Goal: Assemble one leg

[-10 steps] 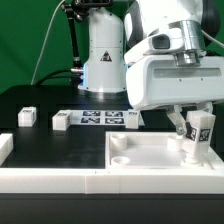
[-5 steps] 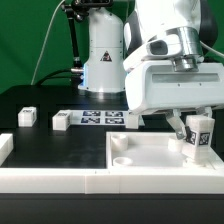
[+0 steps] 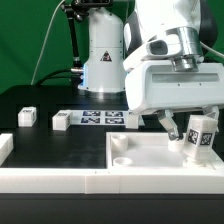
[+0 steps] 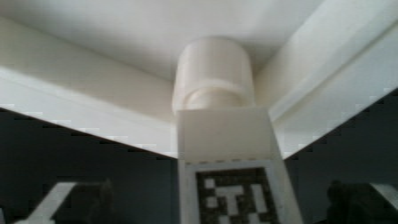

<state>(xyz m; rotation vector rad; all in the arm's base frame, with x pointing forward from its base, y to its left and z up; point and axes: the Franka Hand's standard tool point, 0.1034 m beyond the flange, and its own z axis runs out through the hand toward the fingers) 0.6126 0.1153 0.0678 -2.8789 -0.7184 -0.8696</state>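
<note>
The leg [image 3: 200,135], a white block with a marker tag, stands tilted with its lower end in the corner of the large white tabletop [image 3: 150,155] on the exterior view's right. My gripper [image 3: 190,125] is around its upper part. In the wrist view the leg [image 4: 222,110] runs down the middle to the tabletop's corner [image 4: 71,70]. My gripper [image 4: 217,200] has its fingers [image 4: 54,205] far out at both sides, with gaps to the leg. The gripper is open.
Three more white legs lie on the black table behind: two on the exterior view's left [image 3: 28,116] [image 3: 61,120] and one [image 3: 133,118] beside the marker board [image 3: 98,118]. A white rail [image 3: 50,178] runs along the front. The robot base [image 3: 100,60] stands at the back.
The fingers have spread away from the leg. The leg stays standing in the tabletop's corner, barely shifted.
</note>
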